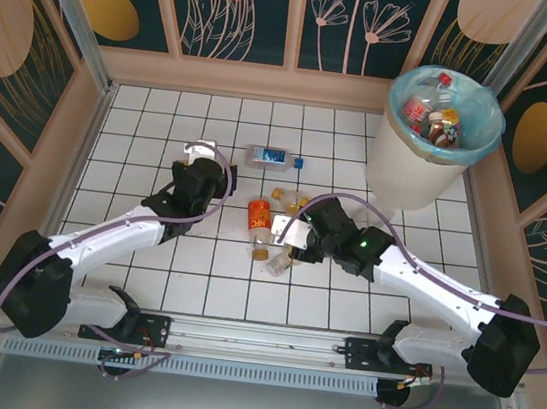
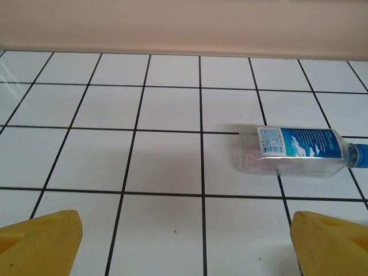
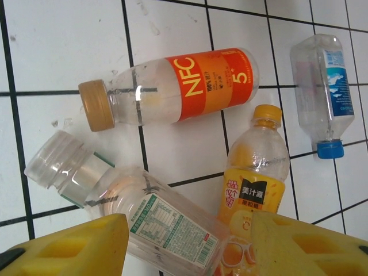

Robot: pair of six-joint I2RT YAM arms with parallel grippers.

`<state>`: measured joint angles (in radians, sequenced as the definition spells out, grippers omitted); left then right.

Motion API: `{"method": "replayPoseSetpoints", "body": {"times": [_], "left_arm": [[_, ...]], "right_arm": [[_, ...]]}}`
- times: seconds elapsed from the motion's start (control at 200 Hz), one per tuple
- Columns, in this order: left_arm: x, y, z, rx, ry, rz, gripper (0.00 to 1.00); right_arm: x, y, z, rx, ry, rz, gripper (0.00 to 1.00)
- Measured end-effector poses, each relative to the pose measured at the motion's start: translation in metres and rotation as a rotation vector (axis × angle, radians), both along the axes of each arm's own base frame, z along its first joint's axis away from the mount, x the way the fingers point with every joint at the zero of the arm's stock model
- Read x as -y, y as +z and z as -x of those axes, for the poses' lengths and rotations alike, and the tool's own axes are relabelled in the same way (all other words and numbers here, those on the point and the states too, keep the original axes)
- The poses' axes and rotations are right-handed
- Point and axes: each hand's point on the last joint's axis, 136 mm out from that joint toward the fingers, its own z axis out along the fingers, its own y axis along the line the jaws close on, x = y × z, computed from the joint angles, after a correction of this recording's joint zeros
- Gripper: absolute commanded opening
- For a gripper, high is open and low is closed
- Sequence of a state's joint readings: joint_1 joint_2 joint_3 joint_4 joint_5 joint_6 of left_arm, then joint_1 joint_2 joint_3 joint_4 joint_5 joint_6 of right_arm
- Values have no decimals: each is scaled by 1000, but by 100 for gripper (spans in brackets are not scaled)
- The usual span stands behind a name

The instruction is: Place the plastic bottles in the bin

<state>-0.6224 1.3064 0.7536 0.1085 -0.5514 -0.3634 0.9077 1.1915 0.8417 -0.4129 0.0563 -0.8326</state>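
While the left gripper is hanging wide open and empty, one clear blue-labelled bottle is lying on white tiles ahead. Three more are lying clustered: NFC bottle, yellow juice bottle, white-labelled bottle. The right gripper is hovering above two, half-spread; grip unclear. The round cream bin, turquoise-lined, is holding several bottles.

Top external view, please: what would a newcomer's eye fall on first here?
Probably the cream bin at the far right, its turquoise liner already holding several bottles. Next, the orange-labelled NFC bottle lying among a small cluster at the centre of the tiled table, with a blue-labelled bottle lying alone just beyond it.
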Motion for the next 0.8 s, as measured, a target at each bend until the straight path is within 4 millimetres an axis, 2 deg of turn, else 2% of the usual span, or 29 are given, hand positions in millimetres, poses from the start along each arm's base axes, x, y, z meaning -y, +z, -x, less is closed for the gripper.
{"method": "replayPoseSetpoints", "body": {"times": [0.25,0.495,0.796], "left_arm": [[15,-25,-13,-22,-62,-72,96],[25,-18,-20,23,-107,-75,96],[33,-15,-20,36,-163,-86,96]], "right_arm": [[13,-5,-14,19,-19,23,59],[14,-13,-7,-19,3,40,59],[16,-37,-1,-69,39,104,59]]}}
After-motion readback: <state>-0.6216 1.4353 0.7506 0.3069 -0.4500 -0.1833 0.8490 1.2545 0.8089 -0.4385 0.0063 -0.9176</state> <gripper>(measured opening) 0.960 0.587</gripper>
